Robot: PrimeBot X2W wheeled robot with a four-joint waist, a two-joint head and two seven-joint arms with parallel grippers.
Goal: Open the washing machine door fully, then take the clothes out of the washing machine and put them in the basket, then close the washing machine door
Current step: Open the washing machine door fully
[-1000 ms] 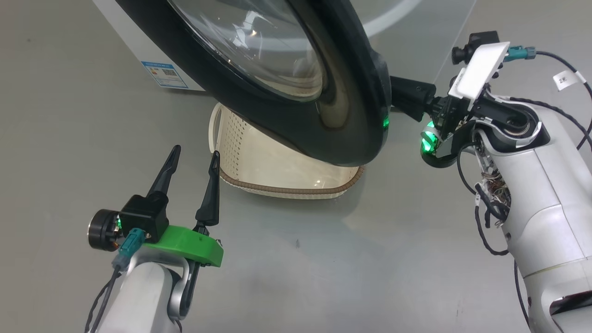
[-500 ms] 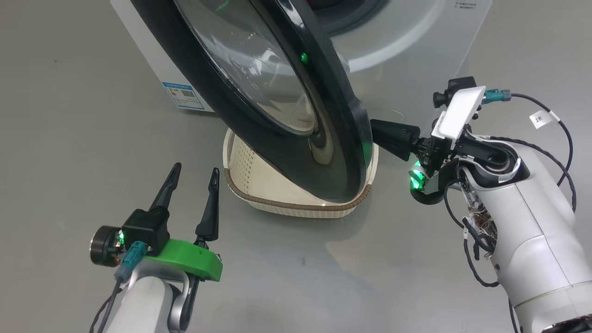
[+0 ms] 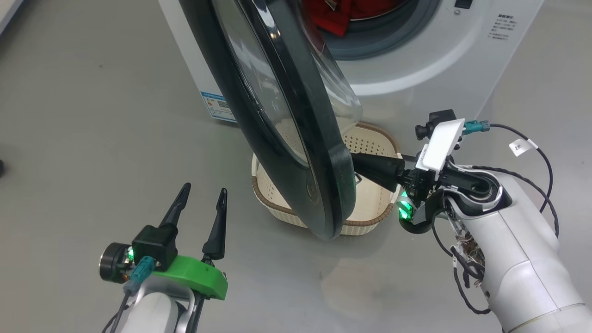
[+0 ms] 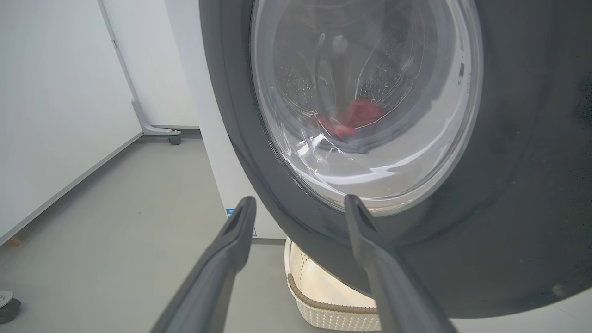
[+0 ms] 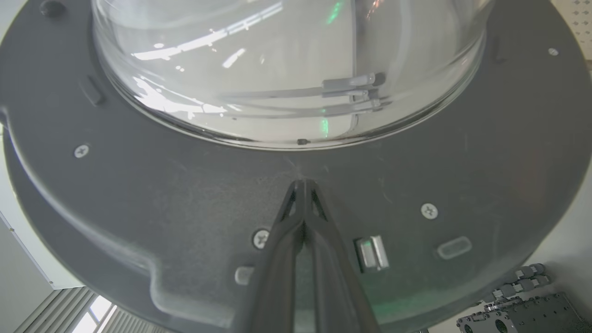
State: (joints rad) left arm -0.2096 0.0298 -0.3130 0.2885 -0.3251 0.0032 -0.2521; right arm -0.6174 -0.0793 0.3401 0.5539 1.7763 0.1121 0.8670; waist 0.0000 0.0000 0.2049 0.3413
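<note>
One door (image 3: 296, 138), one basket (image 3: 375, 142), perhaps two garments (image 3: 330, 18)

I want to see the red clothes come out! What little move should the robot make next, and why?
Probably push the door wider with the right claw. Its shut tips rest against the door's inner face, and the door is only part open, hanging over the basket, while the clothes lie inside the washing machine.

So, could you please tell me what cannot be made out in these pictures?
- Head view: bright red clothes cut off by the top edge.
- Head view: cream perforated plastic basket largely hidden by the round black-rimmed glass door.
- Left wrist view: clothes blurred through the door glass.
- Head view: right gripper's tips hidden behind the door rim.
</note>
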